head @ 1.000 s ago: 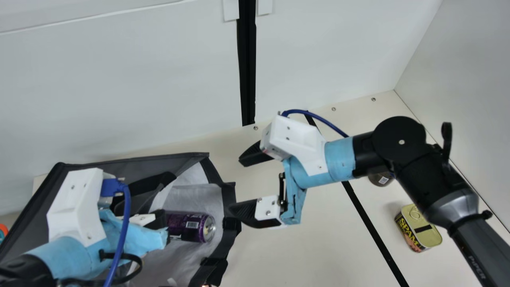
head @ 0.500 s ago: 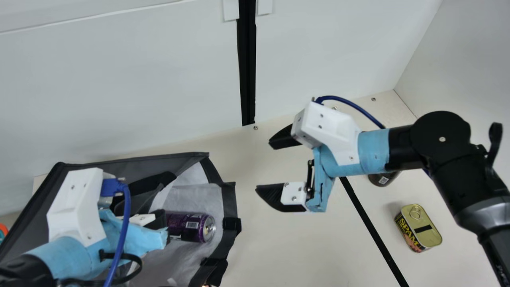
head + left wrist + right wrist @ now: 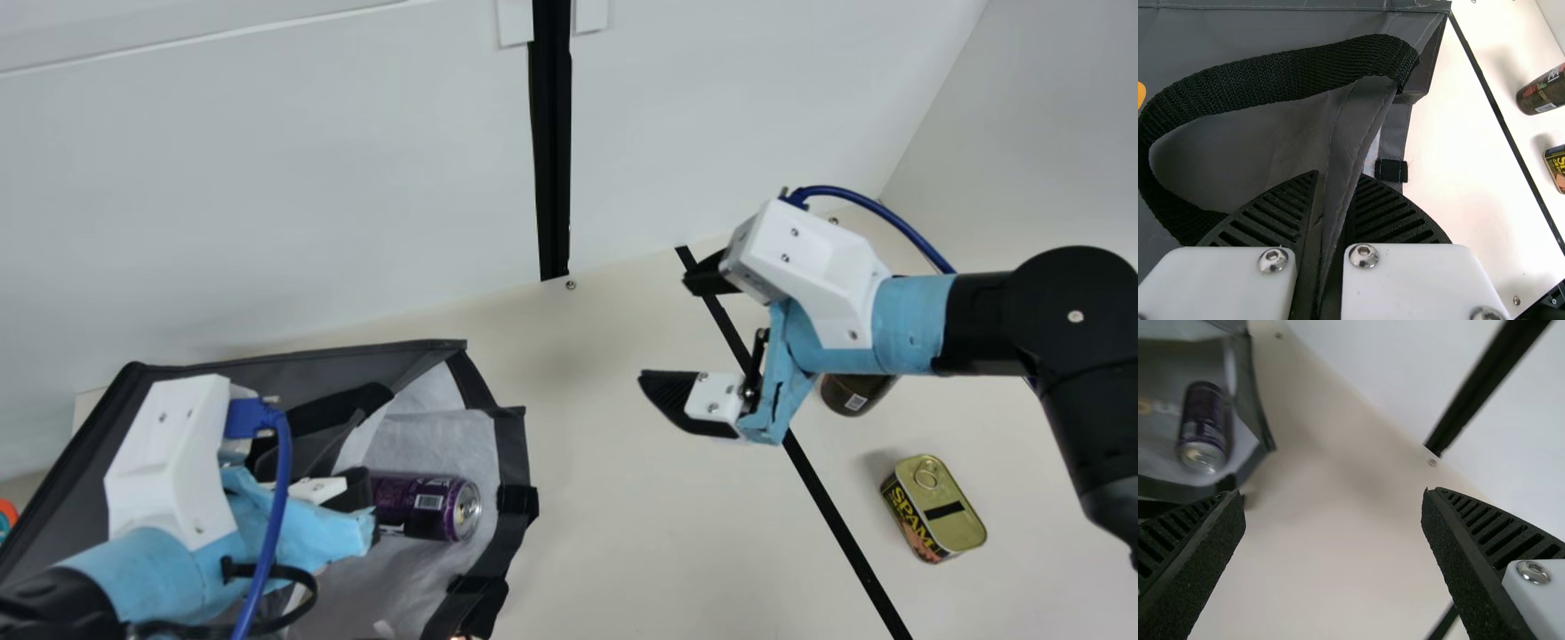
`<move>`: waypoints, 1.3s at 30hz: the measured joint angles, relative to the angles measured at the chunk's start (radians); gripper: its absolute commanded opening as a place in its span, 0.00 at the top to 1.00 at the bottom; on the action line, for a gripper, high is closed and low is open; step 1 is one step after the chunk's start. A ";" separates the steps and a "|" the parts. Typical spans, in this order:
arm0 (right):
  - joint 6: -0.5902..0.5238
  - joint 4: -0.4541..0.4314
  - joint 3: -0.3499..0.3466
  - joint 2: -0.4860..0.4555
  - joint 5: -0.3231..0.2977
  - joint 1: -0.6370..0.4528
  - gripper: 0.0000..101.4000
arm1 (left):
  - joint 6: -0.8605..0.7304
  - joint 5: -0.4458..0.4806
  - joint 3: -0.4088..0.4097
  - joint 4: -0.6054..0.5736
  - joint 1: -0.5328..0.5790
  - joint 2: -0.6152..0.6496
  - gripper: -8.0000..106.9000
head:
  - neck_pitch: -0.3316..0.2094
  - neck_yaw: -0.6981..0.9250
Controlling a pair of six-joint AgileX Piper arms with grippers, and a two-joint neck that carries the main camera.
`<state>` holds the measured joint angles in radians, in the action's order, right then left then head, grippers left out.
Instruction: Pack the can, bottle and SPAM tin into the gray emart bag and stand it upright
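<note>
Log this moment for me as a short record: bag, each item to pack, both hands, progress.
bag: gray, lying over, mouth open toward the table's middle
can: purple, on its side inside the bag
bottle: outside the bag, on the table, partly behind the right arm
SPAM tin: outside the bag, on the table, lid up
left hand: shut on a fold of the bag
right hand: open, empty
progress: one of three packed; bag not upright
</note>
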<state>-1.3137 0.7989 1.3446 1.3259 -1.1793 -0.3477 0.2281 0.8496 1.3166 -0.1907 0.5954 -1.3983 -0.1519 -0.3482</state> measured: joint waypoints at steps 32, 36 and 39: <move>0.138 -0.404 0.133 0.035 0.063 -0.227 0.06 | 0.000 0.000 0.000 0.000 0.000 0.000 1.00 | 0.000 0.002; 0.174 -0.457 0.150 0.046 0.060 -0.237 0.06 | 0.000 0.000 0.000 0.000 0.000 0.000 1.00 | 0.000 0.000; 0.205 -0.482 0.163 0.056 0.055 -0.246 0.06 | 0.000 0.000 0.000 0.000 0.000 0.000 1.00 | 0.000 0.000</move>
<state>-1.1087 0.3170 1.5079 1.3821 -1.1248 -0.5935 0.2281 0.8496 1.3166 -0.1907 0.5954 -1.3983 -0.1519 -0.3482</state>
